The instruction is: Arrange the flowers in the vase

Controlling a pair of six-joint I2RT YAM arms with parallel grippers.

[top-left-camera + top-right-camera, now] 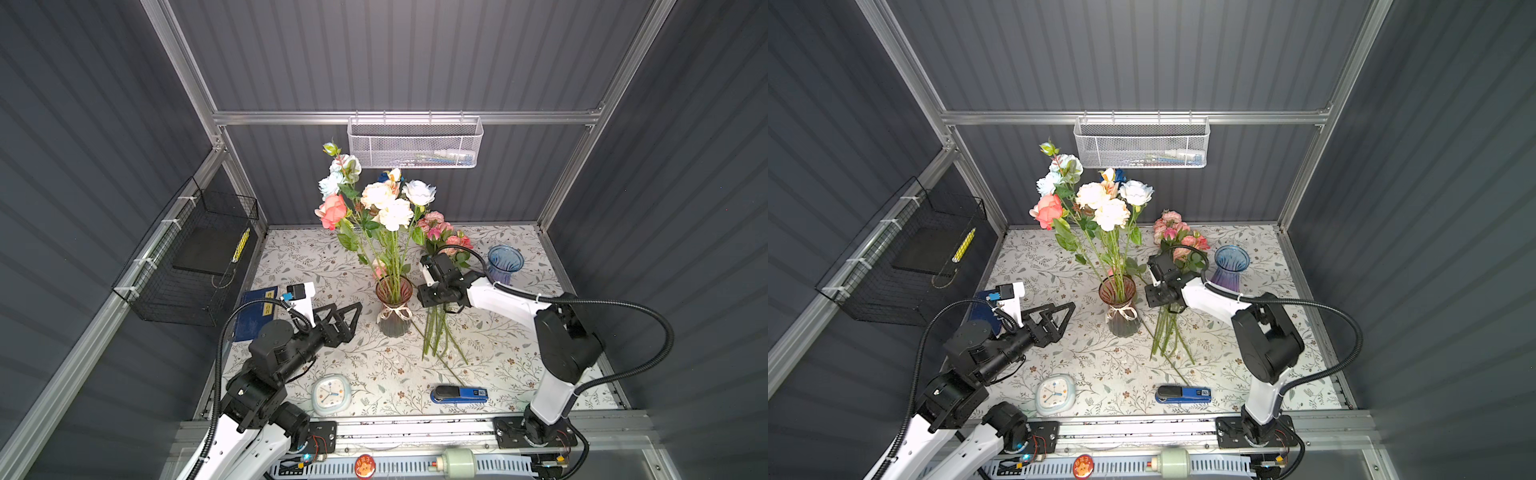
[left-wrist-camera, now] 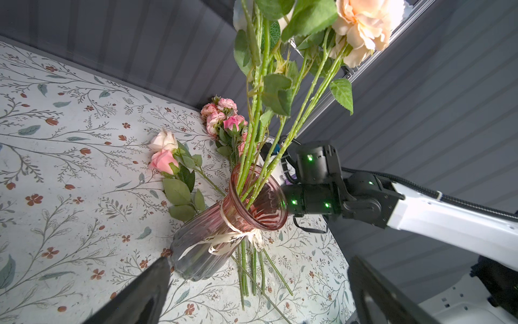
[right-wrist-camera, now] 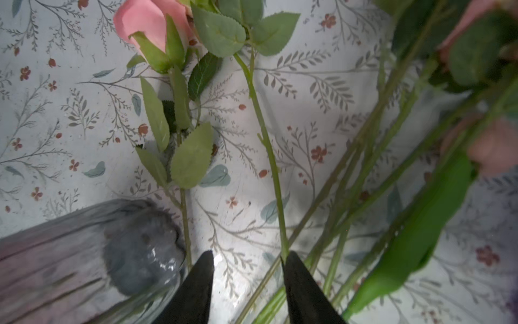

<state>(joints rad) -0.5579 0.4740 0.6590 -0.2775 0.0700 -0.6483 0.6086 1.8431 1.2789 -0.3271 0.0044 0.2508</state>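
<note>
**Visibility.** In both top views the right claw (image 3: pixel 249 254) is hidden beneath its own wrist; only the right wrist view shows its fingers (image 3: pixel 305 289). In that view the vase (image 3: pixel 84 252) is blurred and cut off by the frame. The loose flowers (image 3: pixel 414 230) are too blurred to count. 1 pale and 1 pink rose lie on the counter (image 2: pixel 56 168), largely hidden behind the vase in both top views. The left wrist view cuts off the upper blooms of the arranged flowers (image 1: pixel 382 203). The right arm covers part of the blue vase (image 1: pixel 505 259).

**Right claw.** Released, jaws part-way apart, tips pointed down at the counter. 1 stem (image 3: pixel 267 148) runs between the jaws and touches the inner edge of 1 finger; the other finger stands clear of it. The vase is just beside this claw. The loose flowers lie beneath and beside it, their blooms beyond it toward the back wall.

**Left claw** (image 1: pixel 347 309). Fully released, empty. The vase stands near, ahead of its fingertips, not touching.
</note>
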